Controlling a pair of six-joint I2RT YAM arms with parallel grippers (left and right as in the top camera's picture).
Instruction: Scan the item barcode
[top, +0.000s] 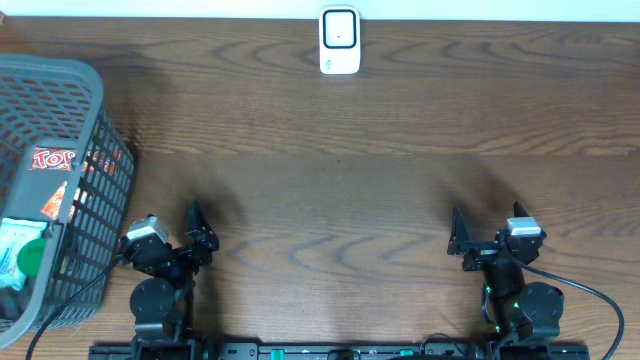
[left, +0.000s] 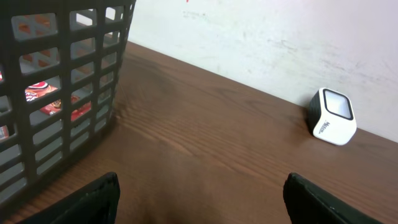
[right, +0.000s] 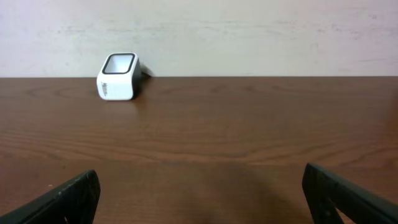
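Note:
The white barcode scanner (top: 340, 41) stands at the table's far edge, its dark window facing up; it also shows as the scanner (left: 332, 116) and the scanner (right: 118, 76) in the wrist views. Items lie in the grey mesh basket (top: 105, 190) at the left: a red "TOP" packet (top: 52, 158) and a green-capped pack (top: 30, 258). My left gripper (top: 197, 228) sits near the front edge beside the basket, open and empty (left: 201, 180). Front right, my right gripper (top: 458, 232) is open wide with nothing in it (right: 200, 173).
The basket wall (left: 62, 93) fills the left of the left wrist view, with a red packet (left: 43, 93) visible through the mesh. A pale wall runs behind the table's far edge. Bare wooden tabletop (top: 330, 200) lies between the grippers and the scanner.

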